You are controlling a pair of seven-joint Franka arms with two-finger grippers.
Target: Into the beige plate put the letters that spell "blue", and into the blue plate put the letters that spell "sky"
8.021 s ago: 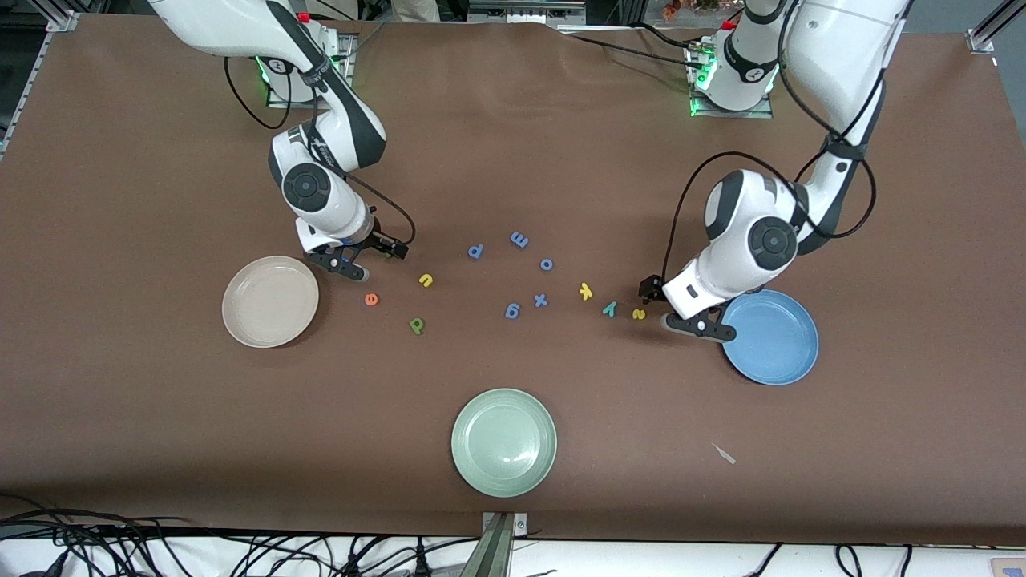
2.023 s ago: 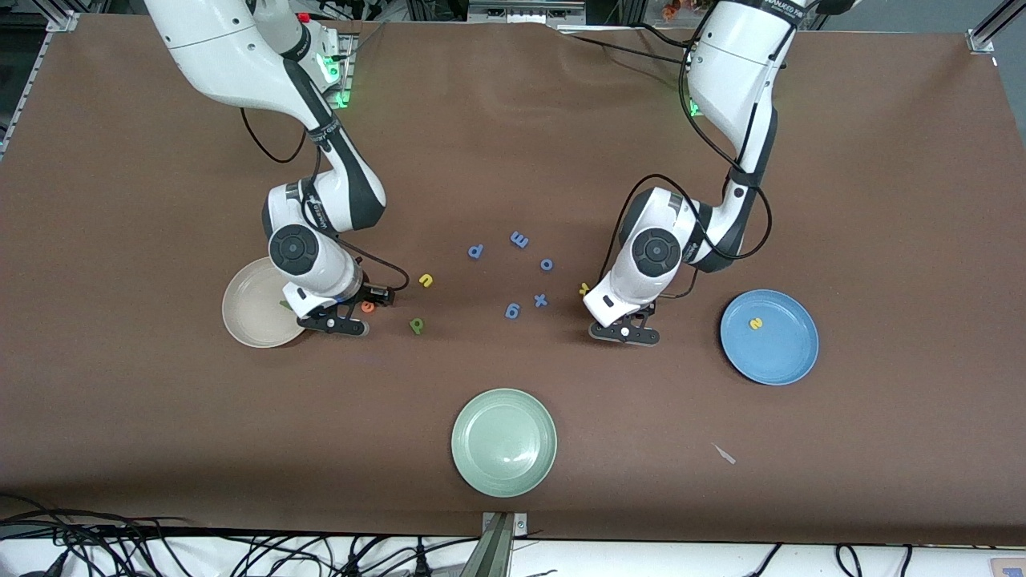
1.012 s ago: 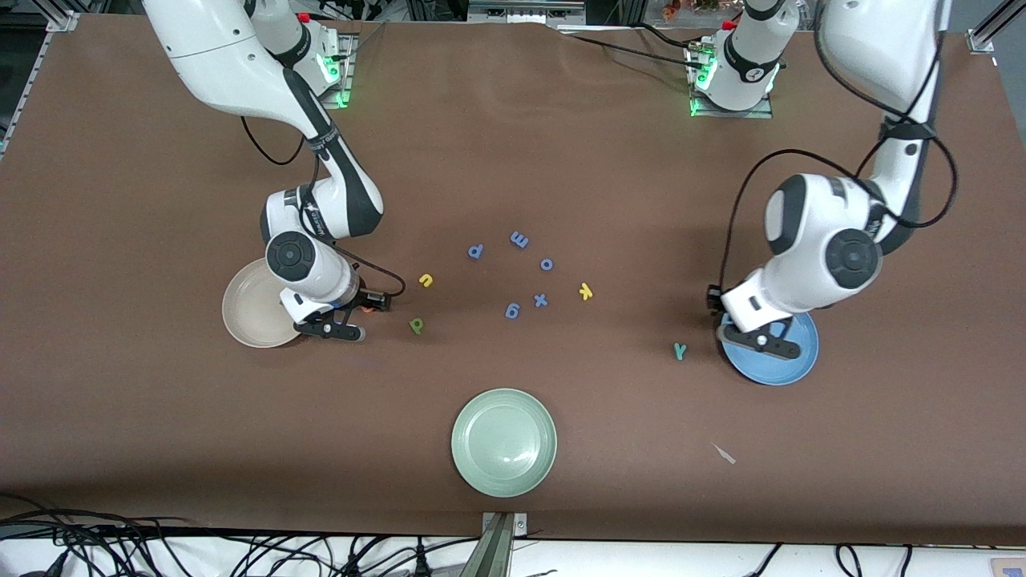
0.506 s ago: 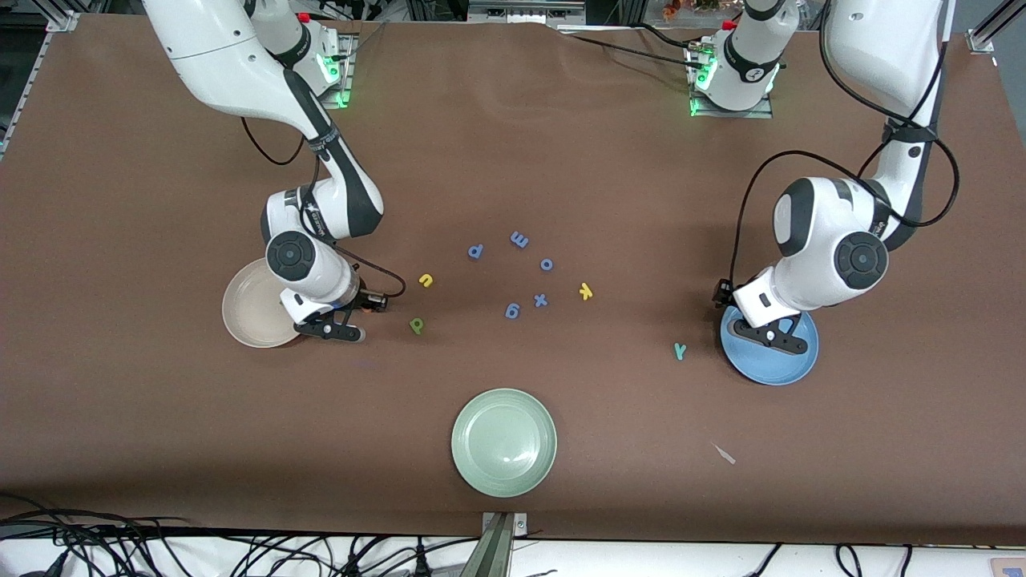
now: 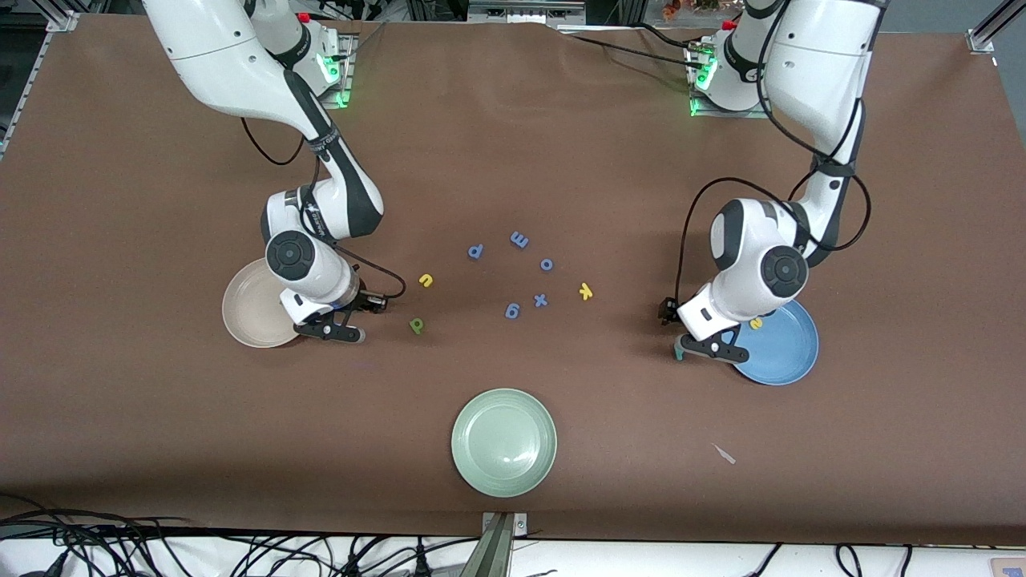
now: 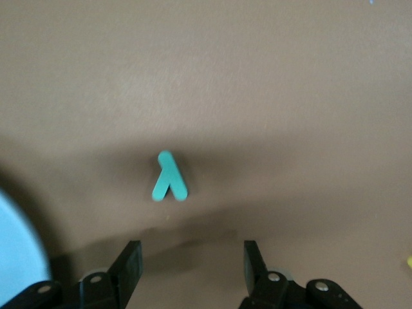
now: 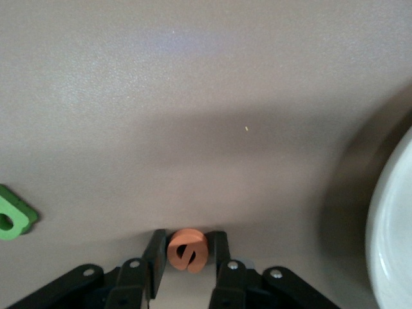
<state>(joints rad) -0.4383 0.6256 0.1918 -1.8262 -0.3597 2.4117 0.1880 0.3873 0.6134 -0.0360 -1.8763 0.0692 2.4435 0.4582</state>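
A: In the front view, the right gripper (image 5: 330, 328) sits low beside the beige plate (image 5: 248, 314); the left gripper (image 5: 705, 346) is beside the blue plate (image 5: 781, 353), where the yellow s (image 5: 755, 324) lies. Yellow k (image 5: 586, 292), yellow u (image 5: 426, 280) and green b (image 5: 416, 324) wait on the table (image 5: 513, 160).

B: And the left wrist view?

A: Fingers spread wide, empty, over the teal y (image 6: 168, 178), likely lining up a pick.

B: The right wrist view?

A: Fingers narrow, pinching the orange e (image 7: 187, 250) near the plate's rim (image 7: 389, 225), probably to carry it in.
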